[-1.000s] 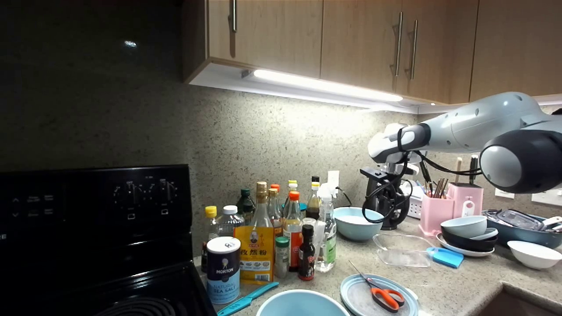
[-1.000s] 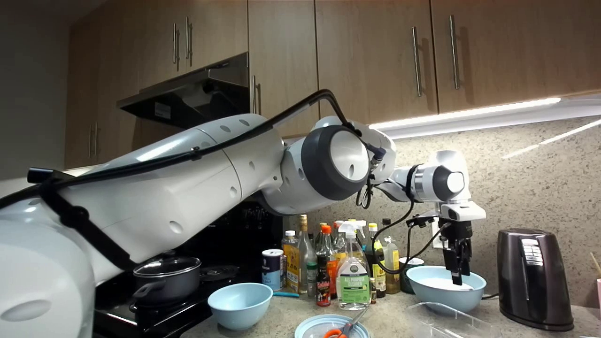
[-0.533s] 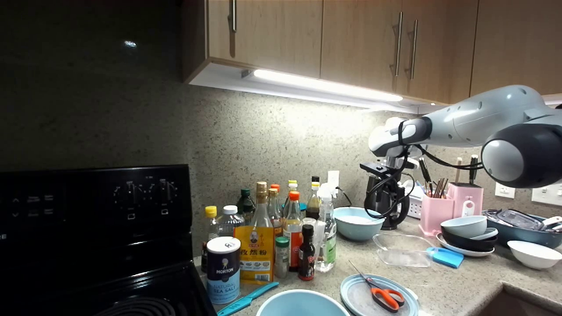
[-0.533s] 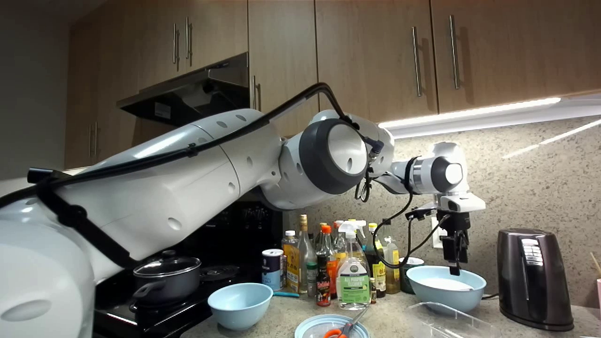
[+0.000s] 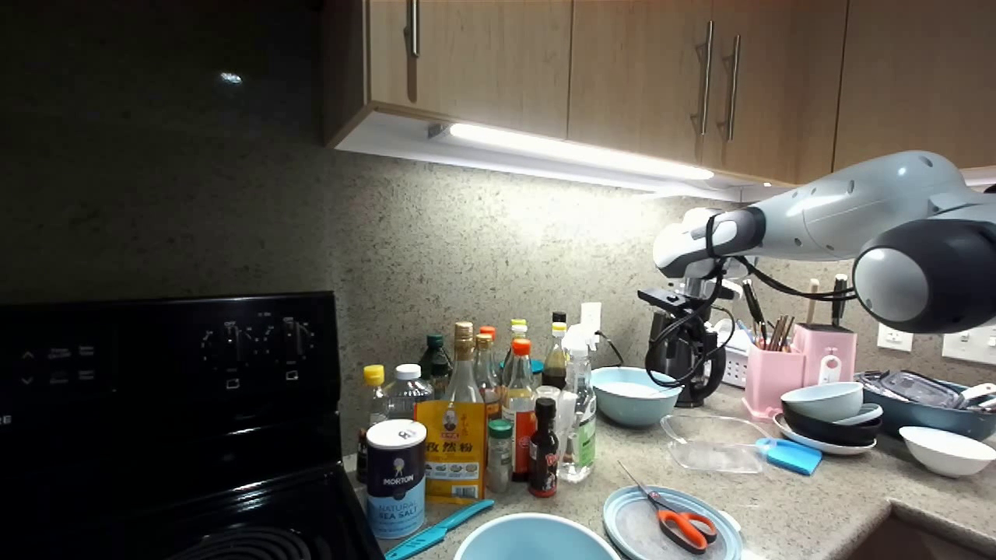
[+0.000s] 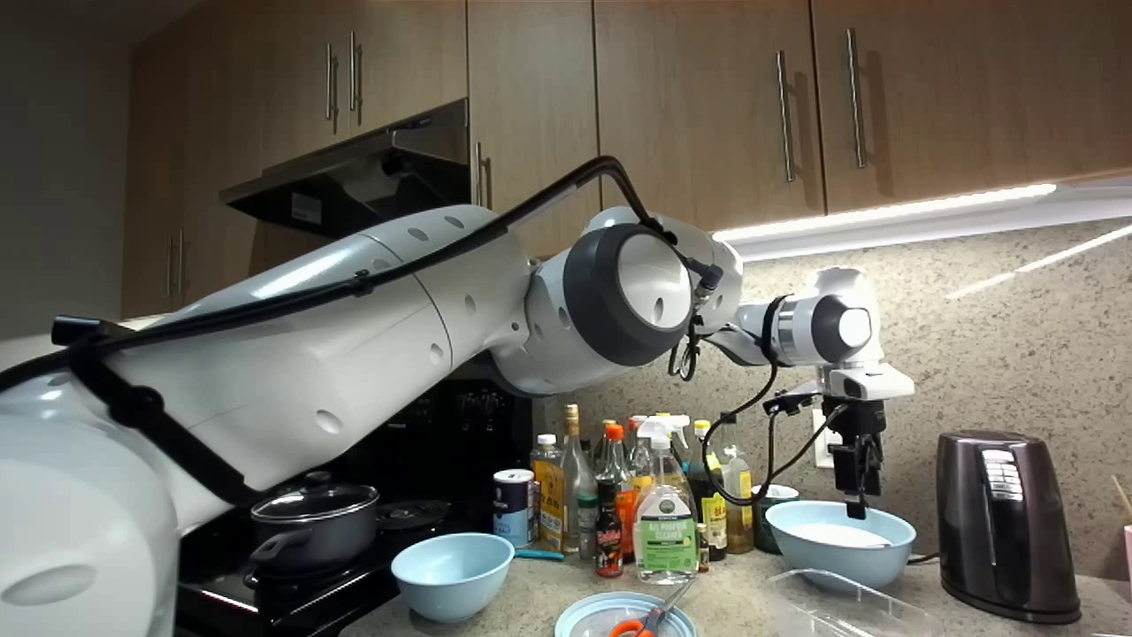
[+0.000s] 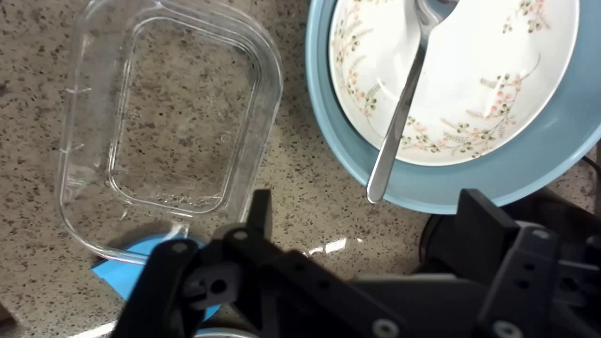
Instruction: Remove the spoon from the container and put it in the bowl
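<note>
The light blue bowl stands beside the kettle in both exterior views. In the wrist view the bowl holds a white flowered dish. A metal spoon lies across the dish, its handle end over the bowl's rim. My gripper hangs pointing down above the bowl. In the wrist view the gripper is open, fingers wide apart, nothing between them; the handle end shows beyond the gap. The pink container holds thin sticks and stands right of the kettle; only its edge shows in an exterior view.
A dark steel kettle stands close to the bowl. A clear plastic tray and a blue turner lie nearby. Several bottles and a spray bottle crowd the wall. Another light blue bowl stands by the stove.
My gripper and arm have risen a little above the bowl between one second and half a second ago. Since then nothing visibly moves.
</note>
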